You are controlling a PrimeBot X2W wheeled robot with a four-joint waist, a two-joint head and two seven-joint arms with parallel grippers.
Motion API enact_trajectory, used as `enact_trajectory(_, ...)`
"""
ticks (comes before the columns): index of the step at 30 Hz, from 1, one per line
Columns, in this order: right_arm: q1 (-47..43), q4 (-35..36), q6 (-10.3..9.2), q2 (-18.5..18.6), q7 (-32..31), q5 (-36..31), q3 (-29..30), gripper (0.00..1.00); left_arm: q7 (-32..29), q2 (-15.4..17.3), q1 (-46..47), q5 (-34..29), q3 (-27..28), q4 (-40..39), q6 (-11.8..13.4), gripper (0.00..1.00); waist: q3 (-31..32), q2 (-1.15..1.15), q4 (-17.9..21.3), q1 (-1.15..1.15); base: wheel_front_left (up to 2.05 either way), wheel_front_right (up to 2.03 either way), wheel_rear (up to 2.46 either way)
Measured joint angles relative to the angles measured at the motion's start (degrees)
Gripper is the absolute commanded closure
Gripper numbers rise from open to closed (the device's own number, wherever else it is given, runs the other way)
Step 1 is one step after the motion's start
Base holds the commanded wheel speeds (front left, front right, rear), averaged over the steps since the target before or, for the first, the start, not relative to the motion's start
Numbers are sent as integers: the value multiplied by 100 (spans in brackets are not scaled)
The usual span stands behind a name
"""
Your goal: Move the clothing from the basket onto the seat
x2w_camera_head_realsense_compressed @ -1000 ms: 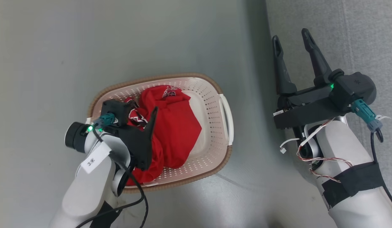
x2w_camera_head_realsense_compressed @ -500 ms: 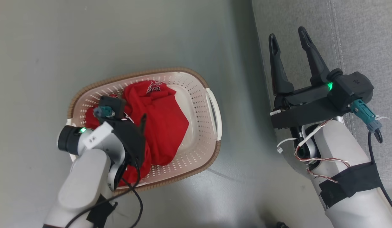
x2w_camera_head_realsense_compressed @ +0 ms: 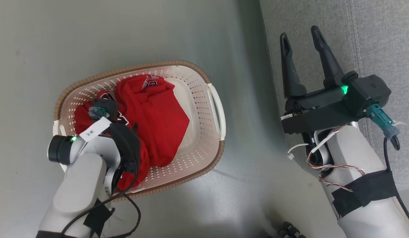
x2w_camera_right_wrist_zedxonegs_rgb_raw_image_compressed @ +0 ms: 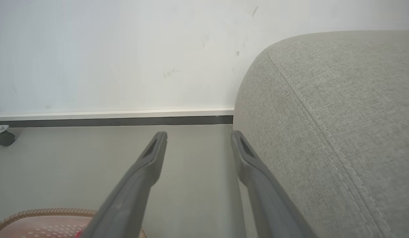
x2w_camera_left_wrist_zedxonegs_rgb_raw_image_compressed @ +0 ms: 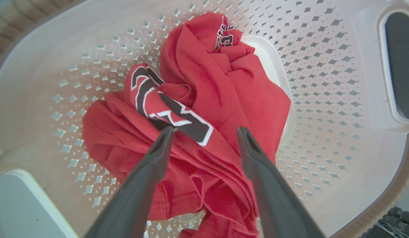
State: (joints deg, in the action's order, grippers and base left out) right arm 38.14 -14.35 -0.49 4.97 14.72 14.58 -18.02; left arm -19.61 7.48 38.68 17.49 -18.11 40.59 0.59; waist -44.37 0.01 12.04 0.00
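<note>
Head camera: high, facing steeply down onto the floor (x2w_camera_head_realsense_compressed: 125,29). The basket (x2w_camera_head_realsense_compressed: 201,138) sits left of centre and the sofa (x2w_camera_head_realsense_compressed: 383,39) edge runs along the right.

Left wrist camera: close above the basket (x2w_camera_left_wrist_zedxonegs_rgb_raw_image_compressed: 323,82), facing down into it.

Right wrist camera: low, facing level across the floor (x2w_camera_right_wrist_zedxonegs_rgb_raw_image_compressed: 75,158) to the wall (x2w_camera_right_wrist_zedxonegs_rgb_raw_image_compressed: 125,49), with the sofa (x2w_camera_right_wrist_zedxonegs_rgb_raw_image_compressed: 340,115) close on its right.

Shared: the basket (x2w_camera_right_wrist_zedxonegs_rgb_raw_image_compressed: 42,211) appears in all three, as rim only at the right wrist view's lower left corner. The sofa appears in head and right wrist.

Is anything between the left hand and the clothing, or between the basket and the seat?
Nothing visible. The open left hand sits directly over the clothing in the basket. Just floor lies between the basket and the seat.
</note>
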Motion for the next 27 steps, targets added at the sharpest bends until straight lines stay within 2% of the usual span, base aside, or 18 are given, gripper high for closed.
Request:
enact_trajectory(13,-51,70,34,-30,0,-27,63,0,-191,-11,110,-60,-67,233,136,0,-118,-1,43,0,0,0,0)
enact_trajectory(22,-50,108,52,-48,0,-43,132,0,-240,38,147,-90,-79,356,144,0,-202,-1,80,-1,0,0,0)
enact_trajectory(23,-50,104,58,-48,0,-43,143,0,-243,38,171,-94,-85,368,144,35,-217,-1,82,0,0,0,0)
enact_trajectory(24,-51,92,58,-48,0,-43,146,0,-243,38,193,-94,-94,382,144,52,-227,-1,85,0,0,0,0)
enact_trajectory(25,-51,83,59,-51,0,-44,148,0,-241,41,203,-100,-111,393,143,100,-231,-1,88,0,0,0,0)
enact_trajectory(27,-54,34,99,-67,0,-47,174,0,-196,29,204,-137,-169,459,134,100,-213,-1,86,0,0,0,0)
